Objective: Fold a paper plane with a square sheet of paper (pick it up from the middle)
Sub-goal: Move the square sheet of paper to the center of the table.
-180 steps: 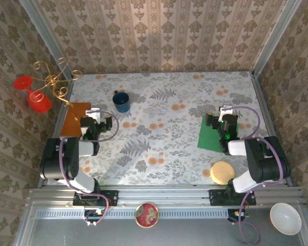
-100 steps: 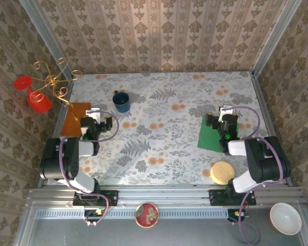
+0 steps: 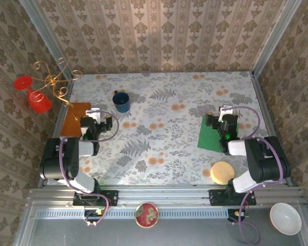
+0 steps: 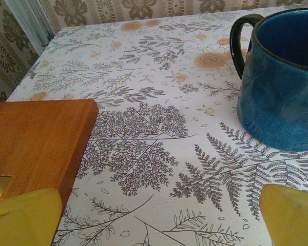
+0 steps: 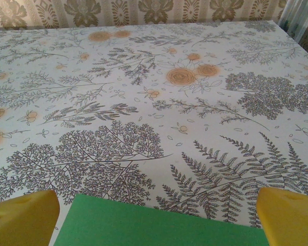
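Note:
The square sheet of paper (image 3: 210, 134) lies flat on the right side of the table, bright green and unfolded, partly under my right arm; its far edge (image 5: 159, 228) crosses the bottom of the right wrist view. My right gripper (image 3: 219, 121) hovers over the sheet, open, its yellow fingertips (image 5: 23, 218) wide apart with nothing between them. My left gripper (image 3: 100, 122) rests at the left side of the table, open and empty, its yellow fingertips (image 4: 292, 212) spread, the left one over the orange-brown board and the right one over bare tablecloth. No paper plane is in view.
A blue mug (image 3: 121, 102) (image 4: 282, 82) stands ahead of the left gripper. An orange-brown square (image 3: 75, 118) (image 4: 36, 141) lies by the table's left edge. A round yellow sponge-like disc (image 3: 222, 172) sits near the right arm's base. Metal rails edge the table.

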Tool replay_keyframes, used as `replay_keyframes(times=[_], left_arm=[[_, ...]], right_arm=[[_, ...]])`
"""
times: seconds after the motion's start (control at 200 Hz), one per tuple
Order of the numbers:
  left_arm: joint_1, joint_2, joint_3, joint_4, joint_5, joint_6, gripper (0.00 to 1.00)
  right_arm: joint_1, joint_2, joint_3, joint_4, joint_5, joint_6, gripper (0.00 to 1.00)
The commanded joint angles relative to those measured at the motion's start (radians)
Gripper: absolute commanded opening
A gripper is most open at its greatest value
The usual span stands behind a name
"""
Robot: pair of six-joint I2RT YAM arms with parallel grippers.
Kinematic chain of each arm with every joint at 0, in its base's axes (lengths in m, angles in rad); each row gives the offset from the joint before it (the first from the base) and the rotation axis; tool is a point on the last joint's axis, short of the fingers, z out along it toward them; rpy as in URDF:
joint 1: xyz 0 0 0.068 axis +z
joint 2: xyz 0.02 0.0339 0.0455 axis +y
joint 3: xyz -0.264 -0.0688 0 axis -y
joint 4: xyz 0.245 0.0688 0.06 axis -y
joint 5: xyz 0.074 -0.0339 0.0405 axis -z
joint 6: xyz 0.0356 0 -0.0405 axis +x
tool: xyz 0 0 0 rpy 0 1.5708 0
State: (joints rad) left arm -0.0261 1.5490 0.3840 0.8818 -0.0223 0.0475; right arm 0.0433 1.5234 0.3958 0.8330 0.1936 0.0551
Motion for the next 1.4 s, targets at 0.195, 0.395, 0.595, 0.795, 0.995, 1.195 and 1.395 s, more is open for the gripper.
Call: replay_keyframes(times=[0.195,0.395,0.595,0.795,0.995,1.195,1.395], left_arm=[[-0.056,-0.262,0.108,-0.372,-0.13,-0.018,1.0],[-0.08,-0.398,0.27,-0.756,-0.089,-0.306,1.0],[-0.059,-0.417,0.394,-0.982,0.141,-0.462,1.0],[-0.114,-0.438,0.408,-1.008,0.291,-0.412,1.0],[-0.236,-0.416,0.441,-1.041,0.271,-0.392,0.98],[-0.355,-0.311,0.512,-1.029,0.254,-0.413,0.97],[-0.462,-0.169,0.607,-1.023,0.27,-0.421,0.97]], right_arm=[[-0.006,-0.293,0.069,-0.286,0.056,0.04,1.0],[-0.006,-0.47,0.203,-0.718,0.046,0.301,1.0],[-0.006,-0.432,0.389,-1.113,-0.134,0.463,1.0],[-0.025,-0.267,0.53,-1.419,-0.347,0.509,1.0],[-0.074,-0.175,0.509,-1.516,-0.358,0.51,0.94],[-0.12,-0.067,0.49,-1.489,-0.323,0.503,0.89],[-0.122,0.011,0.512,-1.466,-0.298,0.49,0.89]])
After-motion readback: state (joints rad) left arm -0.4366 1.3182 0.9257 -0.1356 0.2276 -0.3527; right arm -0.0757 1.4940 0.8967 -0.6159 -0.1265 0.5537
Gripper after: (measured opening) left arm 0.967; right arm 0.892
